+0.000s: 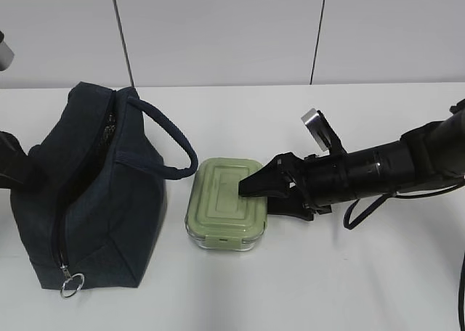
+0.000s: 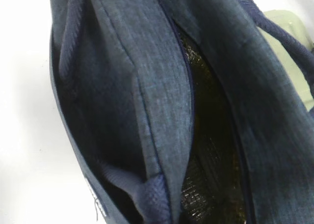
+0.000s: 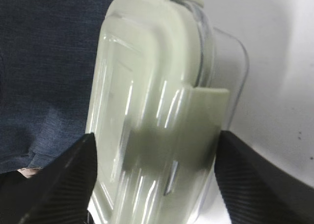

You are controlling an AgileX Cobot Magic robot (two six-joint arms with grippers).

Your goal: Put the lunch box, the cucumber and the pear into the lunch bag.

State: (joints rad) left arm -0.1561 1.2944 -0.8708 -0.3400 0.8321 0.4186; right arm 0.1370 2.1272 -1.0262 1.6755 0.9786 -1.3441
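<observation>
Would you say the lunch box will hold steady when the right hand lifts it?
Probably stiff: the lunch box looks like rigid plastic. Its glossy lid may slip between the right hand's fingers. Flat-bottomed, it is unlikely to roll.

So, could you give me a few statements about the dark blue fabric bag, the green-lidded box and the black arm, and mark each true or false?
1. The dark navy fabric lunch bag is unzipped along its top. True.
2. The clear lunch box with the pale green lid sits inside the bag. False: it rests on the white table, beside the bag.
3. The right gripper straddles the box. True.
4. The lid is off. False: it is on.
</observation>
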